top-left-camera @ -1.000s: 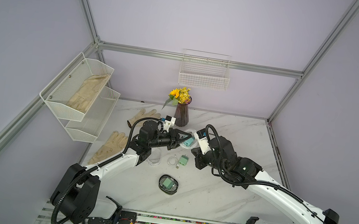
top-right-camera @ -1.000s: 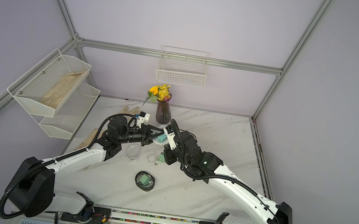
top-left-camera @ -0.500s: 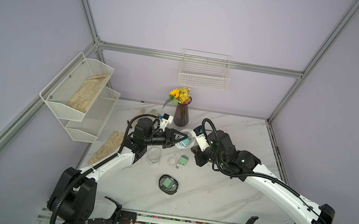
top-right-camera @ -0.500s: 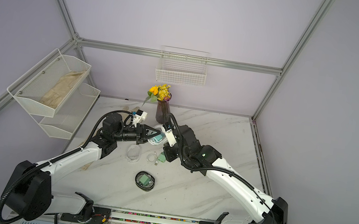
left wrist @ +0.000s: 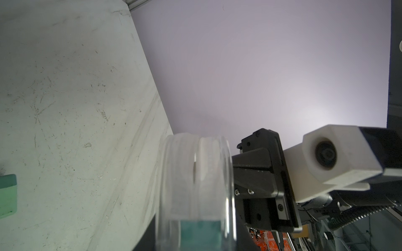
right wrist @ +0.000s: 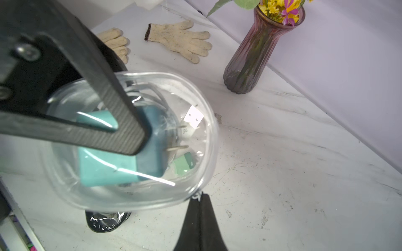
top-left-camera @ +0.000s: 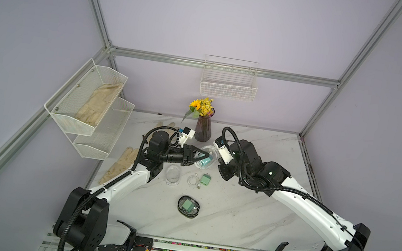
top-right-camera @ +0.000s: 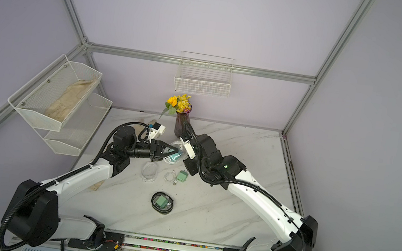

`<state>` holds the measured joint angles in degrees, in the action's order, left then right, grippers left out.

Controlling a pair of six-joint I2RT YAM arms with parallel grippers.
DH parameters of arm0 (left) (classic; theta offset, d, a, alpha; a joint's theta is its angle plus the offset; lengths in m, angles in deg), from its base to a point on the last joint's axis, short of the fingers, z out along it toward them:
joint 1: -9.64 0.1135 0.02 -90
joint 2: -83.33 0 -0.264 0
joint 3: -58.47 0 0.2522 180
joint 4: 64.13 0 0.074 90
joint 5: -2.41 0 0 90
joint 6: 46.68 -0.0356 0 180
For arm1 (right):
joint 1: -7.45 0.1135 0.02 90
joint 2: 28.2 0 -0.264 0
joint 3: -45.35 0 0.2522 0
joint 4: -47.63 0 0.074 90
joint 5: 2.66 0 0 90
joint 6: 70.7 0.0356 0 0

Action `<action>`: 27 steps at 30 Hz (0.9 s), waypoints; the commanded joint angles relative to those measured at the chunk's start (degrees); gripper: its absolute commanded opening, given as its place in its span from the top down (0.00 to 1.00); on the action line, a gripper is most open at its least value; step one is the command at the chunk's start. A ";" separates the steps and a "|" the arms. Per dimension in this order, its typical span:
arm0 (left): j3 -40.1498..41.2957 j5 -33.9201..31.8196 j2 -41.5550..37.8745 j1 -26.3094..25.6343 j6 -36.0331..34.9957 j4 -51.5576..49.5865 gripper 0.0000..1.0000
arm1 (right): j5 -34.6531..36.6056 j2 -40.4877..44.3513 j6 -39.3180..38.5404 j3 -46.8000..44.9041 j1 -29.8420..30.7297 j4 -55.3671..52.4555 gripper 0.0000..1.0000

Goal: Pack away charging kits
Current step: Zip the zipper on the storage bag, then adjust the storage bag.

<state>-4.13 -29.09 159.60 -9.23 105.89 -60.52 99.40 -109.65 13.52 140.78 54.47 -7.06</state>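
Note:
A clear oval case (top-left-camera: 211,151) hangs above the table, with a light blue charger (right wrist: 108,169) and a coiled cable inside. My left gripper (top-left-camera: 206,156) is clamped across the case; one black finger (right wrist: 97,108) lies over it. My right gripper (right wrist: 200,196) is shut, pinching the case's rim (right wrist: 208,152). On the table lie a mint-green charger (top-left-camera: 205,179), a white cable (top-left-camera: 193,179), an empty clear case (top-left-camera: 173,176) and a black-rimmed case (top-left-camera: 188,205) with a mint-green charger inside.
A purple vase (top-left-camera: 203,132) with flowers stands just behind the grippers. Cream gloves (top-left-camera: 120,162) lie at the table's left, and another glove (right wrist: 180,39) near the back. A white mesh shelf (top-left-camera: 89,104) hangs on the left wall and a wire basket (top-left-camera: 228,87) on the back wall.
The held case has stayed almost in place between the two grippers. My left wrist has drawn back to the left and risen a little. Both grips are unchanged.

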 commanded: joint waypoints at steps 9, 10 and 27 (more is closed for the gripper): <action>-3.91 6.50 -0.59 -2.66 -9.13 -6.76 1.00 | 4.93 0.33 -0.44 7.33 -2.78 -3.29 0.90; -4.50 6.32 -0.60 -2.72 -9.73 -7.24 1.00 | 2.93 2.17 0.55 6.62 -3.48 -3.63 0.79; -25.67 7.60 7.32 -14.19 -38.63 -34.61 0.98 | -47.91 18.82 16.87 -15.01 -18.39 11.15 0.26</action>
<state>-23.69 -23.91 166.94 -22.81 71.33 -93.35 57.82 -92.98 28.47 126.31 36.64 -0.22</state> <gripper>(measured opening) 0.319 0.737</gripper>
